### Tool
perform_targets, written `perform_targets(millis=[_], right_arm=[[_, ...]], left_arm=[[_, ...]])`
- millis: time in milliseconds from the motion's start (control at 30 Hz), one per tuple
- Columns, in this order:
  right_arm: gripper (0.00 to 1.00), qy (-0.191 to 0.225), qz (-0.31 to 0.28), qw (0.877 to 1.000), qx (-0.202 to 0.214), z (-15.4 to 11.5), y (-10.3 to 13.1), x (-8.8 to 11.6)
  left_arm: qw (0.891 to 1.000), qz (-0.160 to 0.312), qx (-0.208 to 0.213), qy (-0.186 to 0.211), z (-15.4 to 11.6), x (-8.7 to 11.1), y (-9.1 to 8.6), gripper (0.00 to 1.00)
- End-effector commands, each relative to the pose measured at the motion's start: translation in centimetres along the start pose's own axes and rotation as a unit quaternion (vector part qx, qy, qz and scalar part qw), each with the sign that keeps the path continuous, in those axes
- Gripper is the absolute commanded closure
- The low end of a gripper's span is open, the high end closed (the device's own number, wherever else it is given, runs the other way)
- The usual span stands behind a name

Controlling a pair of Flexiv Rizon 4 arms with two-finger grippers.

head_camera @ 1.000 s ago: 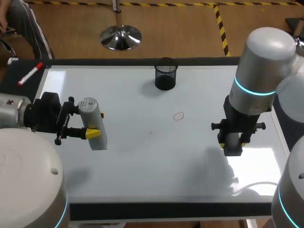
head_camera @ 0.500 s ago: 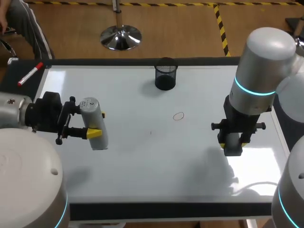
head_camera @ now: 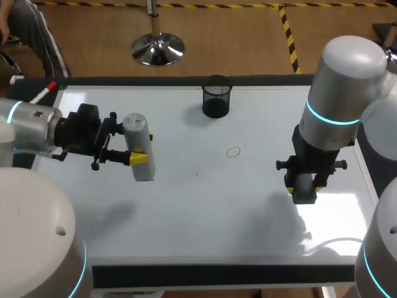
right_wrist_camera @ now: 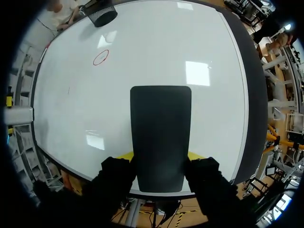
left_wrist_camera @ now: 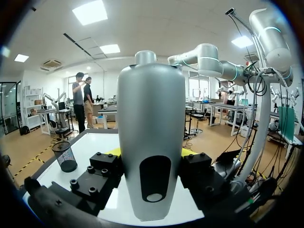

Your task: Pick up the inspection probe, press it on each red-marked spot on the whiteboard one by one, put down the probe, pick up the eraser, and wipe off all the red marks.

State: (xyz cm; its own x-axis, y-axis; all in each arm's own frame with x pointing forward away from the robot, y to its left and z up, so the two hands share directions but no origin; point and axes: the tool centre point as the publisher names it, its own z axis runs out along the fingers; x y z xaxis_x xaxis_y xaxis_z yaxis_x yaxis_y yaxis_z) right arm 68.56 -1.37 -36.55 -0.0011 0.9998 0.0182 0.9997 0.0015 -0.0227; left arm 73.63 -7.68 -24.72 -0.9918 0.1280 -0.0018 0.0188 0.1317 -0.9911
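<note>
The whiteboard [head_camera: 186,211] covers the table and bears one small red ring mark [head_camera: 233,152], also seen ahead of the eraser in the right wrist view [right_wrist_camera: 100,57]. My left gripper [head_camera: 141,149] is shut on the silver-grey inspection probe [head_camera: 139,148], held above the board's left part and well left of the mark. In the left wrist view the probe [left_wrist_camera: 151,118] stands between the fingers of the left gripper [left_wrist_camera: 151,154]. My right gripper [head_camera: 304,181] hangs over the board's right side, shut on the dark eraser [head_camera: 304,192]; the eraser [right_wrist_camera: 160,133] fills the right gripper [right_wrist_camera: 160,156].
A black mesh cup [head_camera: 216,96] stands at the board's far middle edge, seen also in the left wrist view [left_wrist_camera: 64,156] and the right wrist view [right_wrist_camera: 101,16]. A red marker pen [head_camera: 47,90] lies just off the board's far left corner.
My left arm has carried the probe to the right and a little farther from the near edge. The right arm with the eraser has not moved.
</note>
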Motion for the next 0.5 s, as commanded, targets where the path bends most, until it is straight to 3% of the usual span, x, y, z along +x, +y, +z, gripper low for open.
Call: perform_targets(millis=[33, 500], right_arm=[[1.0, 0.002, -0.001, 1.0, -0.001, -0.2, -0.1, -0.2], [1.0, 0.002, -0.001, 1.0, -0.001, -0.2, -0.1, -0.2]], left_arm=[[1.0, 0.003, 0.006, 0.014, 1.4, -2.3, 0.7, 1.0], [1.0, 0.009, 0.007, 0.016, 5.6, -5.5, 1.5, 1.0]])
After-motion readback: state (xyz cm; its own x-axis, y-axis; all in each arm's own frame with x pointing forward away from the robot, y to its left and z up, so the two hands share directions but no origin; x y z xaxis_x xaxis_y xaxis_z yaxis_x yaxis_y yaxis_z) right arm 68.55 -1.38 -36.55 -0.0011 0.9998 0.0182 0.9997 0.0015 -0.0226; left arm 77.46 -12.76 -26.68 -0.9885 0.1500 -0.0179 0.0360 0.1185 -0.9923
